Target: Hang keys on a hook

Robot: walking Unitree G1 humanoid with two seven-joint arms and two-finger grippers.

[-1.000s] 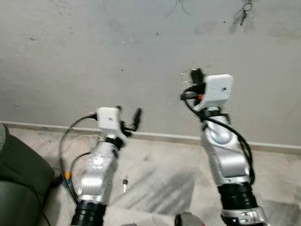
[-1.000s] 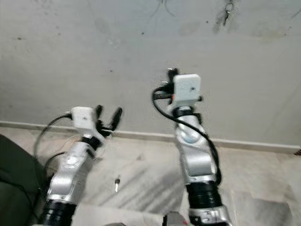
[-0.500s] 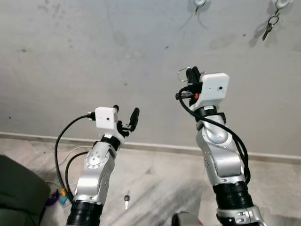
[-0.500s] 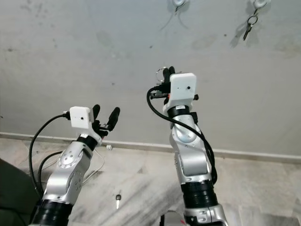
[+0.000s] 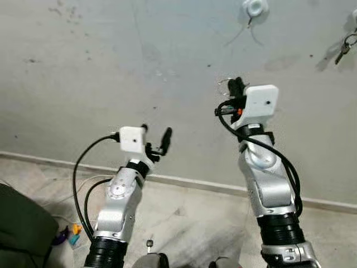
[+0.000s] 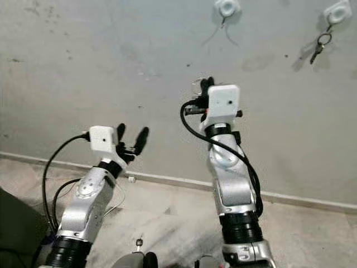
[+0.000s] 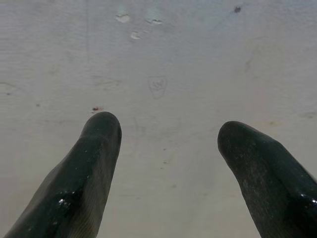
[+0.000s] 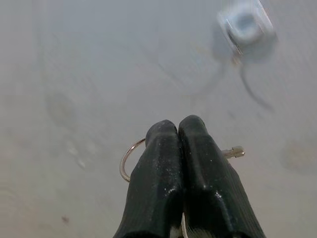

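The right gripper (image 8: 177, 130), raised toward the wall (image 5: 111, 67), pinches a key ring (image 8: 127, 159) between pressed-together fingers, below a white hook (image 5: 254, 8). The left gripper (image 7: 168, 134) hangs spread open, holding nothing.

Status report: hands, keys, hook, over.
Right hand shut on silver key ring, raised below empty white wall hook. Left hand open, empty. Path to hook unobstructed.

My arms are silver with black ribbed collars, white wrist camera boxes, looping black cables and black tapered fingers (image 7: 89, 178).
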